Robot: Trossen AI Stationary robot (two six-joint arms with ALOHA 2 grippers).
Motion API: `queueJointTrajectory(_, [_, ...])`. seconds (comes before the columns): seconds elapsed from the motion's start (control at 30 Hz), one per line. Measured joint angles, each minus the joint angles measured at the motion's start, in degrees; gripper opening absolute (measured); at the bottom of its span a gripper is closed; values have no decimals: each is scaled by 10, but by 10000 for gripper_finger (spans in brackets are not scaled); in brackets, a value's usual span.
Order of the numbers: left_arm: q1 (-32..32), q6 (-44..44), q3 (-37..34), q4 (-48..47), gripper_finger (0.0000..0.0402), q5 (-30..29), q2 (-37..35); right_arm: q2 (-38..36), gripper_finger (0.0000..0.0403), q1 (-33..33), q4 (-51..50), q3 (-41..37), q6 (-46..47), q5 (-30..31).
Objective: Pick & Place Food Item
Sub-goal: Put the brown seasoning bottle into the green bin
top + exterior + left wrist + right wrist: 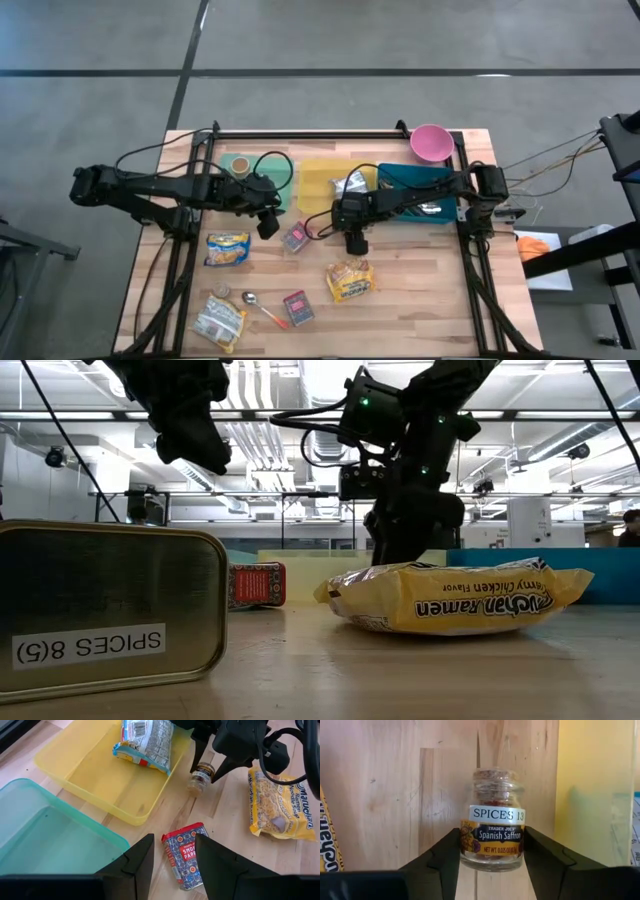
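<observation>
Across the pale wooden plank table [420, 300]: a shallow yellow plastic tray [318, 185] holding one crinkled foil packet [145, 740], flanked by a light green tray [45, 835] and a dark teal bin [400, 178], with a pink bowl [431, 142] at the far edge. Nearer the front, a yellow chicken-ramen packet [350, 280], a gold tin labelled spices [105, 610], a red smoked-paprika tin [186, 855].

Parked over the paprika tin, the left gripper [172, 862], fingers moderately apart and empty, idle.

Lowered just off the yellow tray's corner, the right gripper [490, 855], pointing steeply down. Lying on the wood between its two dark fingers, a small clear glass jar of Spanish saffron [492, 837], long axis running away from the wrist, cork end outward. Both pads level with the label and right against the glass, jaws narrowed around the body; firm clamping not certain. Probably the grasp step, a lift toward a tray likely next. Plainly the nearer arm: the right.
</observation>
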Motion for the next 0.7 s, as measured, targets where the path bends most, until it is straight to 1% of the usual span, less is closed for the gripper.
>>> queueJointTrajectory(0.2, [0, 0, 0, 0, 149, 0, 0, 0, 171, 1, 12, -6, 2, -25])
queueJointTrajectory(0.3, [0, 0, 0, 0, 149, 0, 0, -1, 172, 1, 22, -14, 4, -27])
queueJointTrajectory(0.37, [0, 0, 0, 0, 149, 0, 0, -2, 186, 1, 30, -19, 11, -28])
queueJointTrajectory(0.53, [0, 0, 0, 0, 149, 0, 0, 4, 239, 1, 42, -32, 18, -31])
queueJointTrajectory(0.6, [0, 0, 0, 0, 149, 0, 0, 2, 249, 2, 59, -35, 18, -32])
queueJointTrajectory(0.7, [0, 0, 0, 0, 149, 0, 0, 1, 250, 1, 67, -39, 18, -30])
